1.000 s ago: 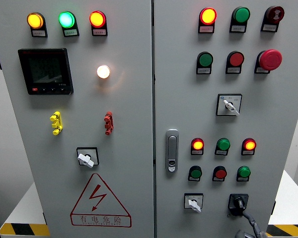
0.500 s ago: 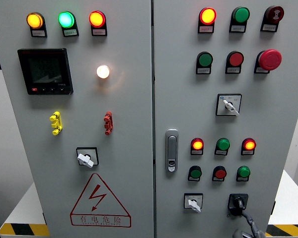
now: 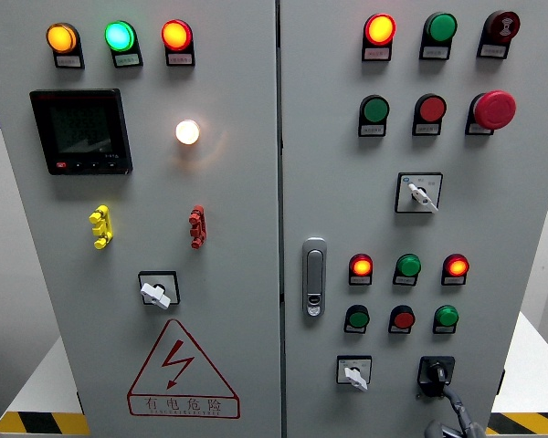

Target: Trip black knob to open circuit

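- Left door, top row: an amber lamp (image 3: pixel 60 36), a green lamp (image 3: pixel 119 36) and a red-orange lamp (image 3: pixel 175 35), all lit, each above a small label
- Below them at 9 o'clock of the panel sits a dark digital meter (image 3: pixel 81 130), with a glowing white lamp (image 3: pixel 187 132) to its right
- Lower down, a yellow terminal piece (image 3: pixel 100 226) and a red terminal piece (image 3: pixel 197 226) stand level with each other, well apart
- Under these, a white-handled selector switch (image 3: pixel 157 290) has its handle pointing toward 4 o'clock; beneath it is a red triangular warning sign (image 3: pixel 181 370) with a lightning bolt
- A silver door latch (image 3: pixel 315 276) sits upright just right of the seam between the doors
- Right door, upper part: a lit red lamp (image 3: pixel 379 29), green and red buttons, and a large red mushroom button (image 3: pixel 495 109) at 2 o'clock
- Mid right, a second white selector switch (image 3: pixel 419 192) points toward 4 o'clock; two rows of three small lamps lie below it
- At the bottom, a third white selector switch (image 3: pixel 353 371) lies left of the black knob (image 3: pixel 436 372), at about 5 o'clock of the view
- Only a sliver of the right hand (image 3: pixel 458 422) shows at the bottom edge, one dark finger reaching up to touch the knob's lower right; whether the fingers are curled or spread cannot be told
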Controlling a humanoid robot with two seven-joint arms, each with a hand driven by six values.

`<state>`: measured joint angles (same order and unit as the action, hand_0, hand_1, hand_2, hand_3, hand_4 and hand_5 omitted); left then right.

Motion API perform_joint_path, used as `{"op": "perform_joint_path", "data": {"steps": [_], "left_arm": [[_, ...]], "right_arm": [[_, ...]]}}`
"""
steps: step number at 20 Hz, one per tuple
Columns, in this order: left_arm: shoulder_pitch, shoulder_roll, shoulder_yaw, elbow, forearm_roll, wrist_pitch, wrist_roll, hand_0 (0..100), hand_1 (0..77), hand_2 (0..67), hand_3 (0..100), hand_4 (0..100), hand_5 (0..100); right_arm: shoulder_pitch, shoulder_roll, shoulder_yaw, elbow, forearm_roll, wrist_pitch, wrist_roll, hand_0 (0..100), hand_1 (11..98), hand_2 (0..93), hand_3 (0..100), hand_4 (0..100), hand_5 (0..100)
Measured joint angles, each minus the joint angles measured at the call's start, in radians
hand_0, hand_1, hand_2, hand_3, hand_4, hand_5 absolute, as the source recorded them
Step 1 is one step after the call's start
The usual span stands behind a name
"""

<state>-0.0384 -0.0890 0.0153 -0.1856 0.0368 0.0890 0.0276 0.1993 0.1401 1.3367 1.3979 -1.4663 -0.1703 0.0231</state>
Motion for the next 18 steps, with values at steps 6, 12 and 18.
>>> {"op": "perform_joint_path", "data": {"steps": [6, 12, 18], "left_arm": [[0.0, 0.0, 0.0, 0.0, 0.0, 0.0, 0.0, 0, 0.0, 19.4, 26, 10, 9], [0.0, 0.0, 0.0, 0.0, 0.0, 0.0, 0.0, 0, 0.0, 19.4, 26, 10, 9], [0.0, 0.0, 0.0, 0.0, 0.0, 0.0, 0.0, 0, 0.0, 19.4, 26, 10, 9]], "right_arm": [[-0.001, -0.0005, -0.012, 0.001, 0.0, 0.0, 0.0, 100, 57.0, 8.1, 92, 96, 100], [-0.002, -0.0006, -0.028, 0.003, 0.0, 0.0, 0.0, 100, 57.0, 8.3, 92, 96, 100], [-0.002, 0.0001, -0.034, 0.013, -0.001, 0.0, -0.006, 100, 57.0, 8.4, 92, 97, 100]]}}
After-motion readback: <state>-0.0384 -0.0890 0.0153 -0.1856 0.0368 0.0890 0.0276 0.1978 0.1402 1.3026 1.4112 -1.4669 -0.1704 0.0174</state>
